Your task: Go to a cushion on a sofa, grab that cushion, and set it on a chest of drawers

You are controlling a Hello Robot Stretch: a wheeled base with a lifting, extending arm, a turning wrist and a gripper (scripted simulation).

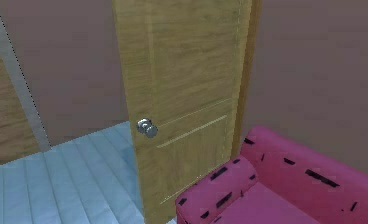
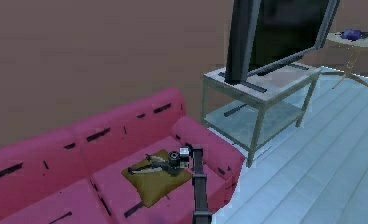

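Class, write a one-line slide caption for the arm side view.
Gripper at an olive cushion on a pink sofa; television stands nearby.

"What is the room like?"

"I see a brown wall (image 1: 62,60) and a tall wooden door (image 1: 187,80) with a round silver knob (image 1: 146,127). The floor (image 1: 62,185) is pale blue boards."

"Any furniture?"

"I see a pink sofa (image 2: 82,150) against the wall. Just beside it, a big dark TV (image 2: 277,35) stands on a grey table (image 2: 272,85)."
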